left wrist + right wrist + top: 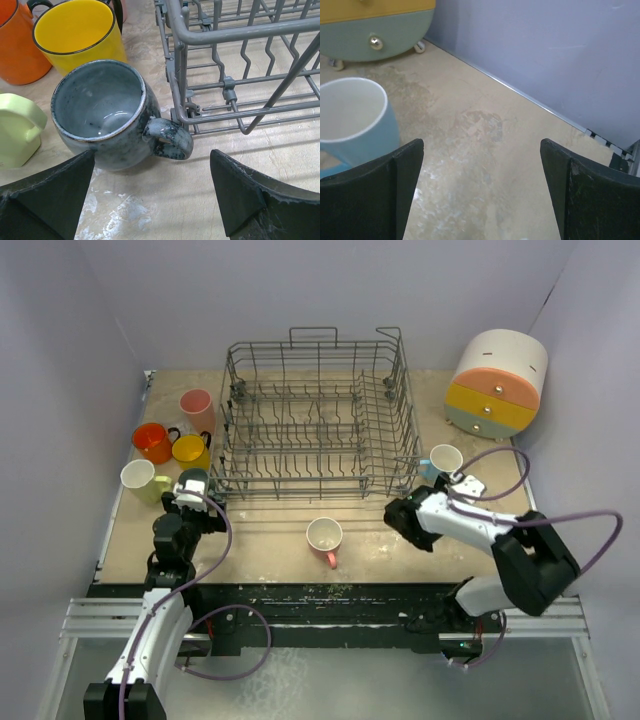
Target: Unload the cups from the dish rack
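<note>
Top external view shows you the dish rack (318,420) with no cup visible among its tines; by my read the unloading is nearly finished. All 7 cups stand on the table (260,540) around it. 5 cluster at the rack's left end: the pink tumbler (196,405), orange mug (153,441), yellow mug (190,450), pale yellow-green mug (139,479) and grey mug (100,112). The pink mug (325,538) sits in front of the rack, and the light blue cup (350,120) is near its right end.

Your left gripper (152,155) is spread wide and empty, with the grey mug just beyond its tips and the handle turned toward the rack. Pull back crooked and a finger could catch that handle, shoving the mug into the yellow one touching it behind, or against the rack wire.

Your right gripper (481,145) is also wide and holds nothing. Its left finger sits close beside the light blue cup, so a sideways swing there could tip it.
</note>
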